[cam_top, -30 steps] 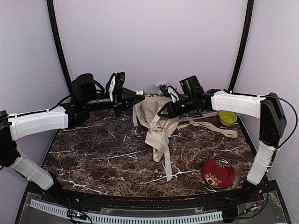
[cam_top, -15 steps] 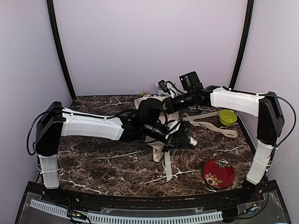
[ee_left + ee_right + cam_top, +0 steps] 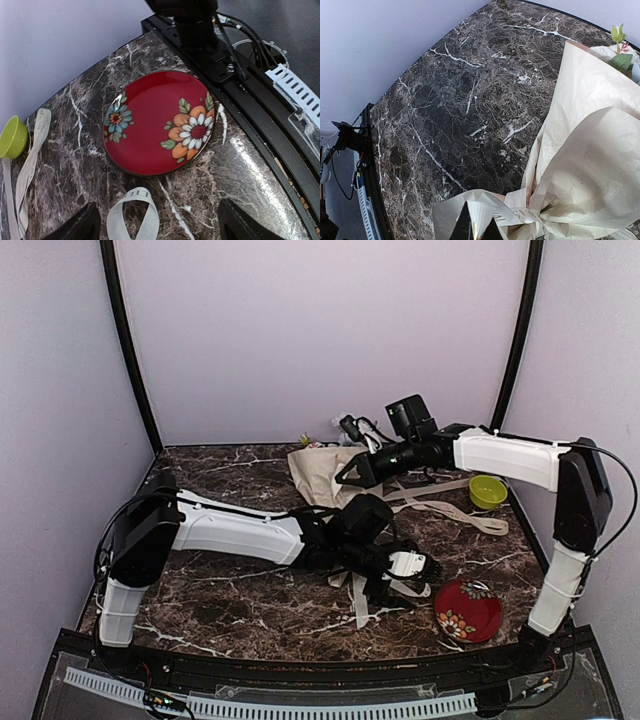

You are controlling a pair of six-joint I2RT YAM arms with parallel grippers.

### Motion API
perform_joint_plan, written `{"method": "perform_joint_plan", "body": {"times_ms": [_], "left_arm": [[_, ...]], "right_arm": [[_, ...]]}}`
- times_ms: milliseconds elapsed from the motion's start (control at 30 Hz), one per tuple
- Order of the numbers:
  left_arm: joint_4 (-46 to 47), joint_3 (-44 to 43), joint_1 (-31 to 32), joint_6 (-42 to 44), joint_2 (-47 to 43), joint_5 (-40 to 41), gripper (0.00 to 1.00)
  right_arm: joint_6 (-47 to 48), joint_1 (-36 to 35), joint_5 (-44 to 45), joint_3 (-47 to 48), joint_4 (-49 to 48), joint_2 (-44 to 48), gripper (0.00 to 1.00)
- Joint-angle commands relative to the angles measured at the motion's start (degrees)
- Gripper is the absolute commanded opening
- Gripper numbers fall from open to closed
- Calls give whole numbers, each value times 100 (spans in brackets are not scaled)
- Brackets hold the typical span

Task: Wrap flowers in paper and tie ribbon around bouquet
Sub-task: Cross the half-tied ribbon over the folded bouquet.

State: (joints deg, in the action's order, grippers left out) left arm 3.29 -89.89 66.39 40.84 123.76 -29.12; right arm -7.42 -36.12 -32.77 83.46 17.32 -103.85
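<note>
Left gripper (image 3: pixel 427 565) has swung forward beside the red plate (image 3: pixel 159 122), its jaws now spread wide and empty over 1 ribbon (image 3: pixel 132 216) loop. Farther back, the bouquet (image 3: pixel 320 473) lies on the marble table (image 3: pixel 220 590), flowers (image 3: pixel 620 56) rearward. Right gripper (image 3: pixel 479 226) sits closed at its gathered neck; whether it pinches anything is unclear.

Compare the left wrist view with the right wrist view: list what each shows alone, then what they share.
Left wrist only: the red floral plate, the lime-green bowl and the open left hand. Right wrist only: the paper-wrapped bouquet, a green leaf of its flowers and the shut right hand. Both: the marble table and cream ribbon with printed lettering.
</note>
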Motion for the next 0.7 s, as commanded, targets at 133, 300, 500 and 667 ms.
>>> {"method": "perform_joint_plan", "body": {"times_ms": [133, 300, 500, 667], "left_arm": [[9, 434, -28, 208, -1549, 871, 91], [1716, 1969, -863, -1411, -2995, -592, 86], [3042, 3217, -2023, -2953, -3561, 197, 53], [3503, 3530, -2397, -3212, -3058, 552, 71]], "right_arm": [[13, -28, -51, -121, -112, 299, 0], [-62, -40, -72, -85, -135, 290, 0], [-385, -121, 41, -147, -316, 316, 0], [-842, -285, 319, -319, -601, 451, 0]]}}
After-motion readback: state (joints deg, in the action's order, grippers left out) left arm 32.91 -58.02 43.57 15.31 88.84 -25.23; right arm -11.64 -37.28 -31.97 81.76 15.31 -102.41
